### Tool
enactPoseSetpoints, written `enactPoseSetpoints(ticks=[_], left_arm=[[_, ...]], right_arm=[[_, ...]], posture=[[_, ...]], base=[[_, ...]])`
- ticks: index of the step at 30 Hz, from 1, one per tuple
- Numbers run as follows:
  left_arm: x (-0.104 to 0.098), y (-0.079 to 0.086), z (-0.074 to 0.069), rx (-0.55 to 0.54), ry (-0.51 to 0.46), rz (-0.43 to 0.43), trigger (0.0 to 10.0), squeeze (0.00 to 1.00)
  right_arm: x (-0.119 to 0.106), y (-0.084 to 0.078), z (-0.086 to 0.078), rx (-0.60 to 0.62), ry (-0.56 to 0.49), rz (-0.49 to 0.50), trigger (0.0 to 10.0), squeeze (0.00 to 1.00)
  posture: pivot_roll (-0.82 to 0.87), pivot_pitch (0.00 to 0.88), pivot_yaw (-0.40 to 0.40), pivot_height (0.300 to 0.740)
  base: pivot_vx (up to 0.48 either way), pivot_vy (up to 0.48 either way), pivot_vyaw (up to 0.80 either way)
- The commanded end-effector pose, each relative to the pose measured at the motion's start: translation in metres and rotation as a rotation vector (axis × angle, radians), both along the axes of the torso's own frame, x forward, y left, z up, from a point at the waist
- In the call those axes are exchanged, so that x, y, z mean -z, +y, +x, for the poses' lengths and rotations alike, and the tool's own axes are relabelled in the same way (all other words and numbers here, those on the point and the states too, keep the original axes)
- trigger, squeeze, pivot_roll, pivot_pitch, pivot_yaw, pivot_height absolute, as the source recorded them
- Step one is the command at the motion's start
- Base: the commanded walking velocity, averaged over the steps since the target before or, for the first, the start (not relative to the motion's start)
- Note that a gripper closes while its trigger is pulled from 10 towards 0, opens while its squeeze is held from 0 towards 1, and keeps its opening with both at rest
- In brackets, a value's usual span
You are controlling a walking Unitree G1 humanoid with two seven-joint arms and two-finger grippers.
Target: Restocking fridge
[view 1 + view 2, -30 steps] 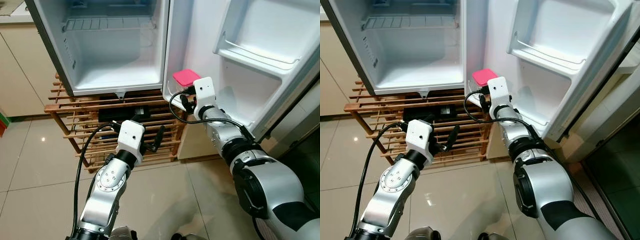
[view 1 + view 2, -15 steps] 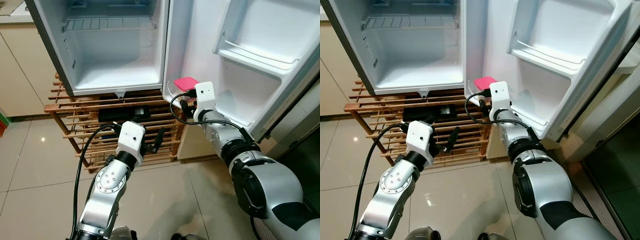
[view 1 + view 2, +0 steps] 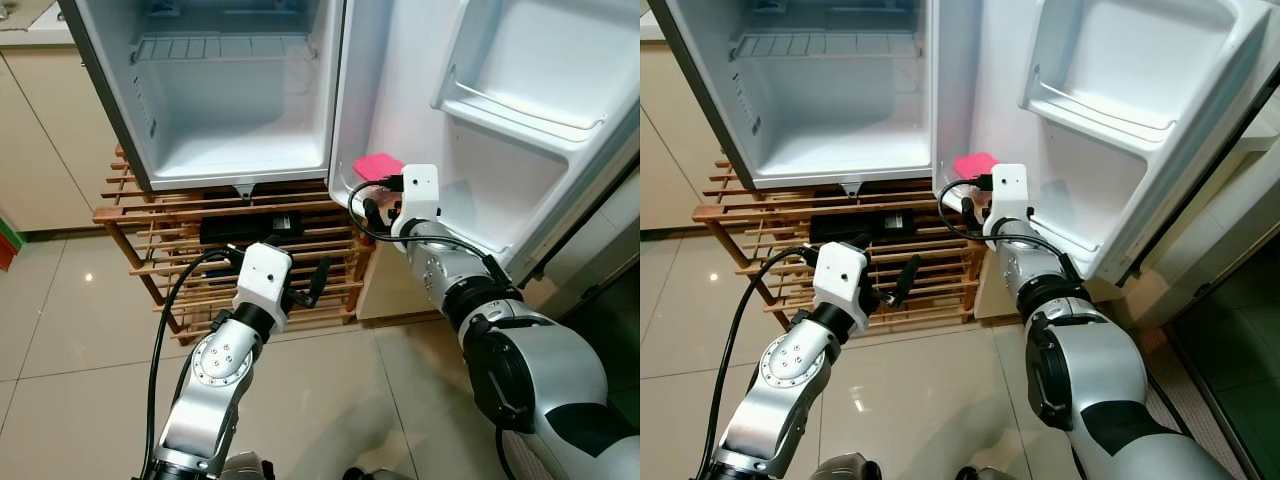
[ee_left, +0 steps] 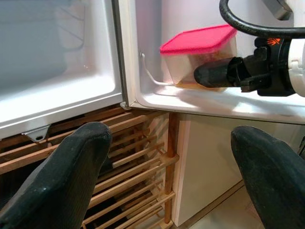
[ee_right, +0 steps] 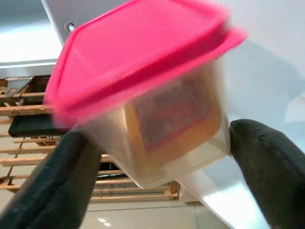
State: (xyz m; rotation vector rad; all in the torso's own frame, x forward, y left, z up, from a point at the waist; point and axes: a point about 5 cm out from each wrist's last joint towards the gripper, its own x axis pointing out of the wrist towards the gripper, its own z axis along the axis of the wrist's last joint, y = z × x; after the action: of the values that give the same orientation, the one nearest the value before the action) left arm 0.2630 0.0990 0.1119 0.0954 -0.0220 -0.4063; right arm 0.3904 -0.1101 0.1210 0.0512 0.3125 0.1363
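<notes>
Tub (image 5: 143,119): clear plastic, squarish, rounded corners, pink lid (image 4: 198,39); contents orange-brown (blurred, cannot identify). It sits tilted at the inner end of the lowest door shelf (image 4: 228,102) of the open fridge door (image 3: 560,130), close to the hinge edge.

Right gripper (image 4: 209,76): one black finger (image 5: 62,181) on each side of the tub, clamped on its walls just under the lid.

Door shelf: smooth white moulded plastic with a low lip; open room along it beyond the tub. A second door shelf (image 3: 515,110) above has a rail front.

Fridge (image 3: 240,100): door swung wide, white interior, wire rack (image 3: 220,48) near the top, bare floor panel below it.

Left gripper (image 3: 305,285): held low in front of the wooden slatted rack (image 3: 160,215) under the fridge, fingers (image 4: 71,176) spread apart, grasping nothing, well apart from the tub.

Floor (image 3: 60,310): glossy beige tile, open space in front of the rack.
</notes>
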Motion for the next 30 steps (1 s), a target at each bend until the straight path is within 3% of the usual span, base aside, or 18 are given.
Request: enactPoseSetpoints(ticks=[1,12,16,17,18,20,30], left_arm=[[-0.0025,-0.002,-0.0021,-0.001,-0.001,-0.008,10.0,0.0],[-0.0024,-0.003,-0.0016,-0.001,0.0,-0.011,10.0,0.0],[-0.0024,-0.0033,-0.0017,0.0,0.001,-0.012,10.0,0.0],[-0.0023,-0.0033,-0.002,0.0,0.001,-0.012,10.0,0.0],[-0.0023,-0.0033,-0.002,0.0,0.001,-0.012,10.0,0.0],[-0.0023,-0.0036,-0.0023,0.0,0.001,-0.013,10.0,0.0],[-0.0024,-0.0036,-0.0021,-0.002,0.003,-0.014,10.0,0.0]], right_arm=[[-0.0065,-0.0057,0.0037,0.032,-0.004,-0.002,10.0,1.0],[-0.0139,-0.007,0.0068,0.041,-0.03,-0.009,10.0,1.0],[-0.0133,-0.0084,0.0067,0.047,-0.032,-0.062,10.0,1.0],[-0.013,-0.0081,0.0065,0.046,-0.033,-0.06,10.0,0.0],[-0.013,-0.0081,0.0065,0.046,-0.033,-0.06,10.0,0.0],[-0.0123,-0.0074,0.0061,0.043,-0.034,-0.055,0.0,0.0],[-0.0113,-0.0062,0.0057,0.044,-0.023,-0.021,0.0,0.0]], posture=[[0.1,0.069,-0.095,0.74],[0.1,0.068,-0.095,0.74],[0.1,0.069,-0.096,0.74],[0.1,0.069,-0.096,0.74],[0.1,0.069,-0.096,0.74],[0.1,0.07,-0.097,0.74],[0.1,0.07,-0.098,0.74]], base=[[0.0,0.0,0.0],[0.0,0.0,0.0],[0.0,0.0,0.0],[0.0,0.0,0.0],[0.0,0.0,0.0],[0.0,0.0,0.0],[0.0,0.0,0.0]])
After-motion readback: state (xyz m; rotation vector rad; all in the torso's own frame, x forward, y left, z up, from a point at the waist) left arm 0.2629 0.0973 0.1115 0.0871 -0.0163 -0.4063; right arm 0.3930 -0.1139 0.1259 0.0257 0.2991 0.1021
